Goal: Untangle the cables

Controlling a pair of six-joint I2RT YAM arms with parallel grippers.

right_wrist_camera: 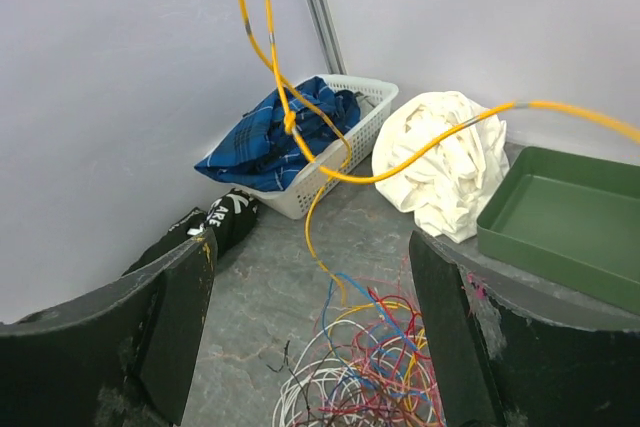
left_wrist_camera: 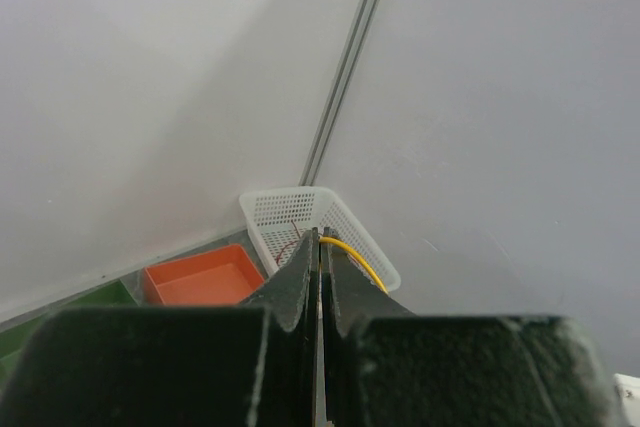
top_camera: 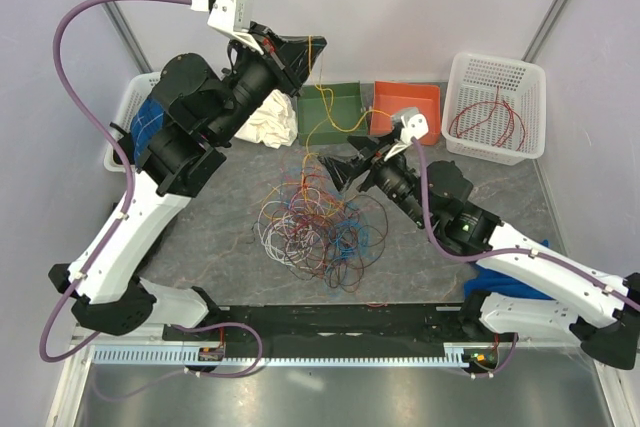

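Note:
The cables point(top_camera: 315, 232) lie as a tangled heap of red, white, blue, orange and yellow loops on the grey table point(top_camera: 225, 212). My left gripper point(top_camera: 316, 55) is raised high at the back, shut on a yellow cable point(top_camera: 322, 125) that hangs from it down to the heap. In the left wrist view the yellow cable point(left_wrist_camera: 358, 259) comes out at the tips of the shut left gripper point(left_wrist_camera: 321, 239). My right gripper point(top_camera: 342, 171) stands open high above the heap's back edge. Seen from the right wrist, the right gripper point(right_wrist_camera: 310, 332) has nothing between its fingers point(right_wrist_camera: 170, 317), with the yellow cable point(right_wrist_camera: 292, 125) hanging ahead and the heap point(right_wrist_camera: 375, 372) below.
A white basket point(top_camera: 497, 72) at the back right holds a red cable point(top_camera: 487, 125). A green tray point(top_camera: 335, 107) and an orange tray point(top_camera: 408, 107) sit at the back. A white cloth point(top_camera: 270, 119) lies beside a basket with blue cloth point(top_camera: 140, 125) at the left.

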